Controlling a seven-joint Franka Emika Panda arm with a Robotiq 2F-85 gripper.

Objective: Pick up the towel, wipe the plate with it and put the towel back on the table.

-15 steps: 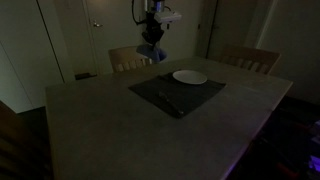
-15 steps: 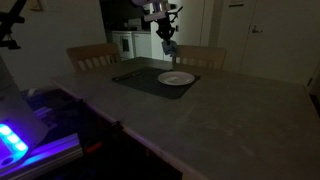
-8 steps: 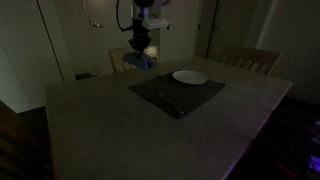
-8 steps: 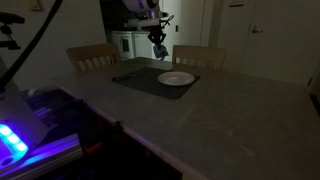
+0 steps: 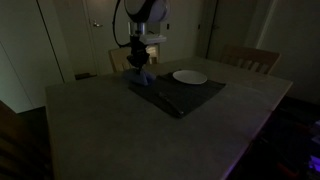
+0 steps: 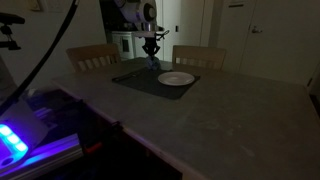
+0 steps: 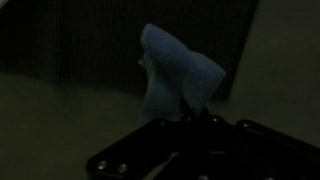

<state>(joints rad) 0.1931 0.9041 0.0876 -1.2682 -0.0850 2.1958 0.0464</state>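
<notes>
The gripper (image 5: 140, 65) is pinching narrow on the towel (image 5: 140, 77), gripping the top of the cloth while the rest is hanging below it as a bluish bunch. In an exterior view the arm (image 5: 141, 18) is reaching down from 12 o'clock, and the towel is dangling over the corner of the mat (image 5: 180, 95) that is lying at about 9 o'clock from the plate (image 5: 190, 77). Whether the cloth's lower end is touching the mat cannot be told in this dim light. The plate is sitting on the mat, at 3 o'clock from the towel and apart from it. In an exterior view the gripper (image 6: 152, 47) is holding the towel (image 6: 153, 63) just above the mat's (image 6: 140, 78) far edge, with the plate (image 6: 176, 78) lying at about 5 o'clock from the cloth. The mat is lying flat on the table (image 5: 110, 130), toward its far side. Two chairs (image 6: 95, 55) are standing behind the table's far edge, at about 10 and 2 o'clock from the plate. In the wrist view the gripper (image 7: 190, 115) is coming in from 6 o'clock and the towel (image 7: 180, 72) is filling the middle, a pale blue folded wad spreading toward 12 o'clock from the jaws. The dark mat (image 7: 80, 40) is showing behind it from 9 to 12 o'clock, and the paler table (image 7: 50, 125) is showing at 8 o'clock.
</notes>
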